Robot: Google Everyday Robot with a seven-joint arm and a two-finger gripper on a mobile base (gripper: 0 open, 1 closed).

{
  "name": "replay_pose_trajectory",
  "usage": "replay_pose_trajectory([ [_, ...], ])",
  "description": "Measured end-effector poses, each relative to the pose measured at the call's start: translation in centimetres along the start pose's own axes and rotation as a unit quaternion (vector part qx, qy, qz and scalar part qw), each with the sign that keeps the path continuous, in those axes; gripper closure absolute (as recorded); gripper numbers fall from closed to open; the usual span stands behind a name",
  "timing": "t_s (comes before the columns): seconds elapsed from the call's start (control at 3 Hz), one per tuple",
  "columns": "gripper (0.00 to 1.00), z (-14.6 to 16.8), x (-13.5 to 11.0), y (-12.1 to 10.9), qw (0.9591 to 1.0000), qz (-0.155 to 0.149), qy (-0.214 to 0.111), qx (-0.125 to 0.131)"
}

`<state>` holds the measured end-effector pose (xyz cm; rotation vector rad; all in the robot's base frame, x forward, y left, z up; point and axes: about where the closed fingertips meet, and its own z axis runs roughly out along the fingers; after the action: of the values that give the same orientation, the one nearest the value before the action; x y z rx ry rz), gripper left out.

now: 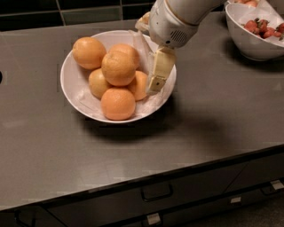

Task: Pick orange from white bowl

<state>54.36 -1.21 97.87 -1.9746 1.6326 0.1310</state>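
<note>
Starting below the near edge of the table [208,133]: dark drawer fronts, several handles [156,191], and small pale tags [153,218] too small to read.

Moving up onto the grey top: bare along the near edge and towards the near right corner.

Sitting left of centre, closer to the far edge than the near one: white bowl [71,91], wide and shallow, lined with crumpled white paper [84,103].

Piled inside: six fruits. Nearest the front rim, a reddish orange [117,103]. Perched on top of the heap, roughly mid-bowl, the orange [118,68], large, yellow-orange, dimpled, touching its neighbours below and behind. Ringed around it, other oranges [89,52] at the left, right and back.

Hanging inside the right side of the bowl: gripper [155,84], cream-coloured, pointing down and tilted slightly towards the near left, just beside the right-hand lower fruit and apart from the orange on top. Open or closed: fully open. Holding nothing that can be seen.

Rising from it up and to the right: white arm [171,22], its rounded wrist housing over the bowl's far right rim, a vent grille on its near face.

Standing at the far right corner: deeper bowl [248,44], white, paper-lined, with red fruit [262,26].

Closing the scene beyond the far edge: dark tiled wall [66,13].
</note>
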Motion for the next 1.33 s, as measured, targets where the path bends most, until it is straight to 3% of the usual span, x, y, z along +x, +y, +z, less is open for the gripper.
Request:
replay_pose_trajectory([
  [0.67, 0.0, 1.7, -3.3, 0.0, 0.9994, -0.023, -0.022, -0.013],
  [1.33, 0.04, 3.7, -3.2, -0.1, 0.9992, -0.014, -0.035, -0.015],
])
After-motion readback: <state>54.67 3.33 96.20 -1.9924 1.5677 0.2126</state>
